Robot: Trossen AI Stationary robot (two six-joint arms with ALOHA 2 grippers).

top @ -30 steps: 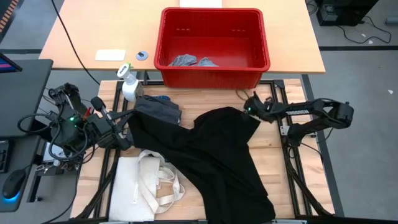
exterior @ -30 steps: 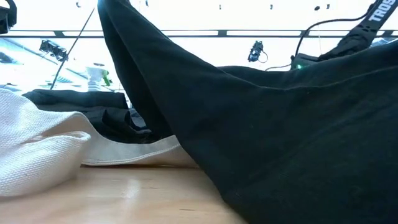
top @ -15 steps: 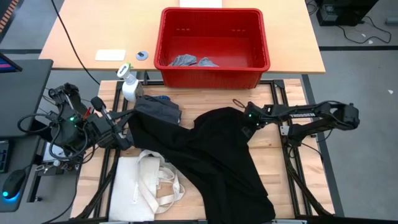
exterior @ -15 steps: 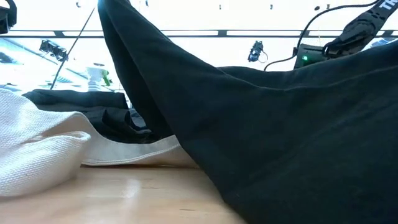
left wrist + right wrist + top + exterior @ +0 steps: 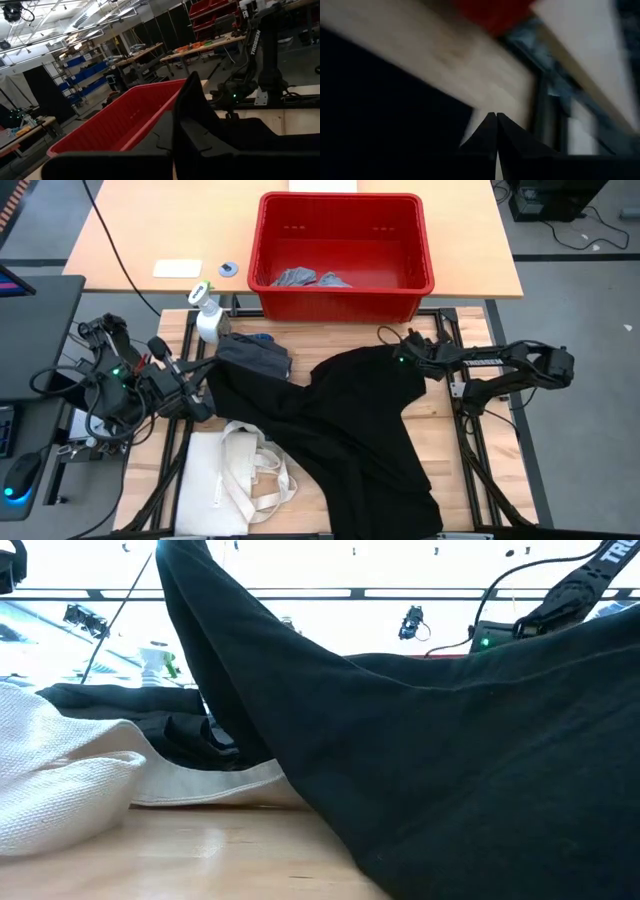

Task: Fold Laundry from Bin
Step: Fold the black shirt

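A large black piece of laundry (image 5: 340,430) stretches across the wooden table between my two grippers and fills the low view (image 5: 450,760). My left gripper (image 5: 205,392) is shut on its left end, held high at the table's left side. My right gripper (image 5: 400,360) is shut at its far right corner, just in front of the red bin (image 5: 340,198). Light grey pieces (image 5: 300,278) lie on the bin's floor. A dark grey piece (image 5: 255,355) lies on the table beside my left gripper. My left gripper holds the black piece's left end (image 5: 192,115), where a bunched fold stands up between the fingers. It comes level from the table's left. The cloth slopes down from there onto the table. My right gripper pinches the black piece's far right corner (image 5: 393,360), slanting down from the right. The cloth (image 5: 380,115) hangs beside the shut fingers (image 5: 487,135); the exact spot is hidden. That corner is lifted, and the rest lies on the table.
A cream tote bag (image 5: 235,475) lies at the near left, partly under the black piece. A white spray bottle (image 5: 207,315) stands at the far left by the dark grey piece. A light desk behind the table carries the bin.
My right gripper swung a little toward the table's left, then back toward the bin and slightly up, rolling its wrist while staying shut. The black piece's far right corner went with it. The left end has stayed where it was.
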